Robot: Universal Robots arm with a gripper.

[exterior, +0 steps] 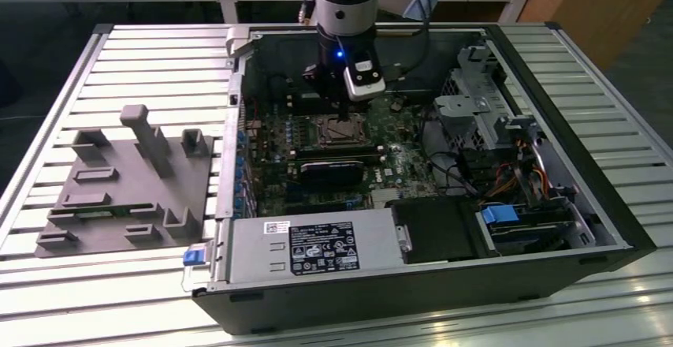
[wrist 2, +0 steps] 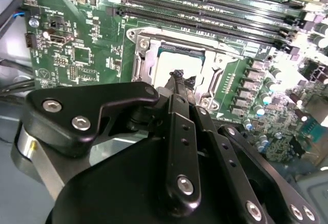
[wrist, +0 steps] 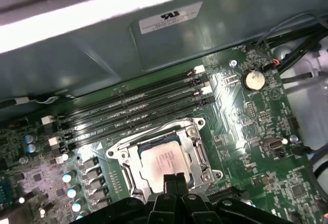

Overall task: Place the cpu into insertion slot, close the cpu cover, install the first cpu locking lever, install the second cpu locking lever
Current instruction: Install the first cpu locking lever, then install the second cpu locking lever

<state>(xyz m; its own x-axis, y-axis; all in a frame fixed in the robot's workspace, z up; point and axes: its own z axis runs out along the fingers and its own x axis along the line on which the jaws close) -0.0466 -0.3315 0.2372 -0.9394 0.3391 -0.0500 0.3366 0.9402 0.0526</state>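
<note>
The cpu [wrist: 163,158] lies flat in the motherboard socket, its dull silver top facing up; in the second wrist view the cpu [wrist 2: 171,61] shows just beyond the fingertips. The silvery cpu cover [wrist: 199,152] lies down around it as a frame, also seen as the cpu cover [wrist 2: 146,65]. My gripper [wrist: 172,181] hangs low over the socket's near edge with its fingers pressed together and nothing between them, the gripper [wrist 2: 179,76] tips close above the frame. In the exterior view the gripper [exterior: 343,115] stands just above the socket [exterior: 339,131]. The locking lever on the memory-slot side lies down along the frame; I cannot make out how the other one stands.
The open black PC case [exterior: 589,229] surrounds the board. Memory slots [wrist: 133,112] run beside the socket. A power supply [exterior: 305,246] sits at the front, a drive cage [exterior: 489,114] at the exterior view's right. A grey fixture block [exterior: 126,181] lies outside on the slatted table.
</note>
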